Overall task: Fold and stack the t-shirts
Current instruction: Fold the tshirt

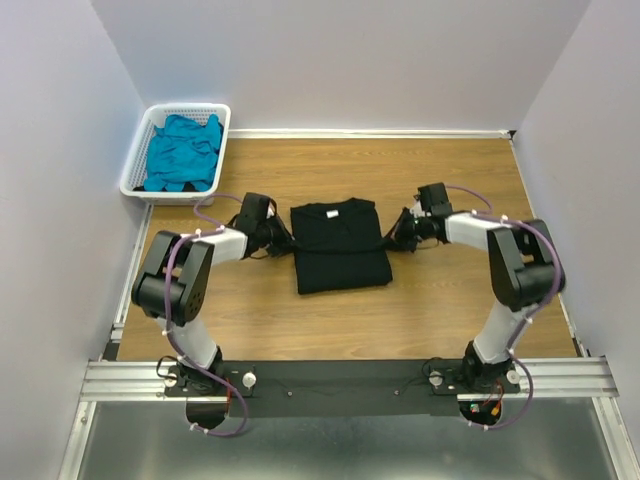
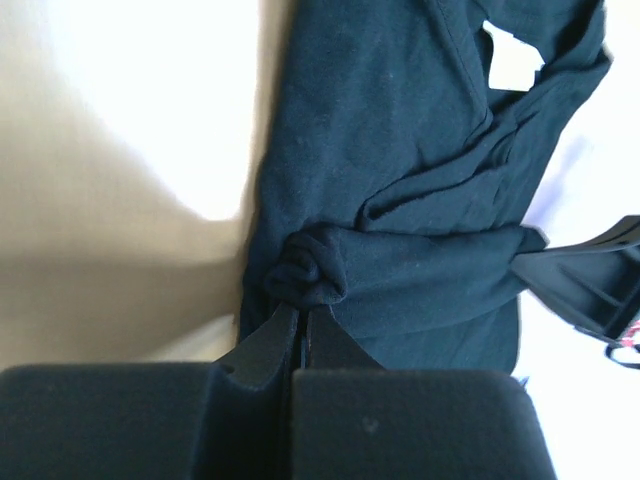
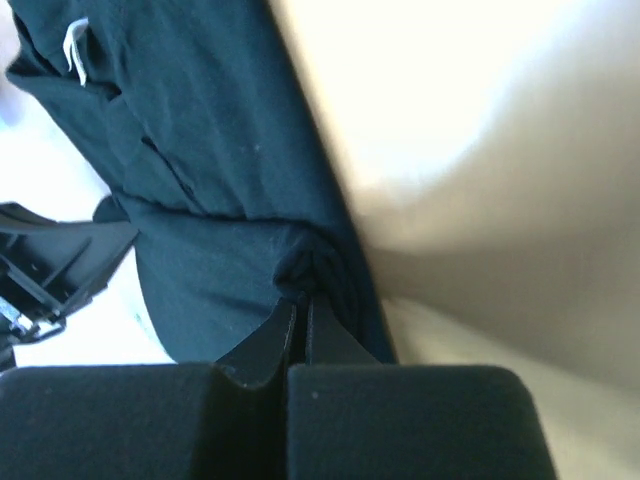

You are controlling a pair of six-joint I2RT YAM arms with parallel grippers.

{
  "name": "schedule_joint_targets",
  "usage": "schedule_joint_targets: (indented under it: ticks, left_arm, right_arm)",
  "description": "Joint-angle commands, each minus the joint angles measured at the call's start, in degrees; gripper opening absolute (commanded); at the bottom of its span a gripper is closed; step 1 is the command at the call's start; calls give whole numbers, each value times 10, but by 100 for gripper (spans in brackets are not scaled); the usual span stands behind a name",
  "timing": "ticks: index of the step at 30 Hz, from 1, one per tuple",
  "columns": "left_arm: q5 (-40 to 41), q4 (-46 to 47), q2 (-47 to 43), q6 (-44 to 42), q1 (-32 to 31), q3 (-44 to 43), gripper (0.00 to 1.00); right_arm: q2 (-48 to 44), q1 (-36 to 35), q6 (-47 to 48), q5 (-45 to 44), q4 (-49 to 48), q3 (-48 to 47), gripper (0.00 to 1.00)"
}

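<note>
The left gripper (image 2: pixel 300 318) is pinching a bunched fold of dark cloth, its two fingers pressed nearly together with only the fabric between them. The right gripper (image 3: pixel 298 305) is doing the same on the opposite side, jaws closed on a small gathered tuck. Both are gripping the black t-shirt (image 1: pixel 340 245), one at its left edge and one at its right, at roughly the same height along the garment, with both arms reaching inward from their bases toward the middle of the wooden table (image 1: pixel 450 300). The shirt is lying there as a compact, fairly tidy rectangle rather than spread out with sleeves showing, so it is looking partly folded already. The white neck label (image 2: pixel 512 58) is showing at the far end in the left wrist view, and the cloth near each pinch is wrinkling. Judging by the matched grips, another fold is being worked on, though which way it is heading cannot be told. Farther out, in the far left corner, the teal-blue t-shirt (image 1: pixel 183 152) is sitting crumpled inside the white slotted basket (image 1: pixel 135 182), well apart from the black one and from both arms. So the task is looking less than halfway done: one shirt is getting folded, the second is waiting untouched, and no stack is forming yet.
</note>
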State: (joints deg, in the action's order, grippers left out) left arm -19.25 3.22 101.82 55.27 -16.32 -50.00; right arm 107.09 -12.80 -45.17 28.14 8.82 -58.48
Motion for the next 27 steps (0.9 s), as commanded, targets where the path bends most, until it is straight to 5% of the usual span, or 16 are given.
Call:
schedule_joint_targets:
  ticks: [1, 5, 10, 27]
  left_arm:
    - [60, -118, -62, -73, -5, 82, 0]
    - [66, -128, -151, -69, -14, 140, 0]
    - [89, -142, -239, -73, -14, 123, 0]
    - [140, -72, -204, -10, -5, 161, 0]
  right_arm:
    - [-112, -2, 3, -65, 57, 99, 1]
    - [-203, -11, -18, -68, 63, 160, 1]
    - [-225, -11, -7, -64, 80, 117, 1]
    - [-3, -11, 97, -61, 67, -60, 1]
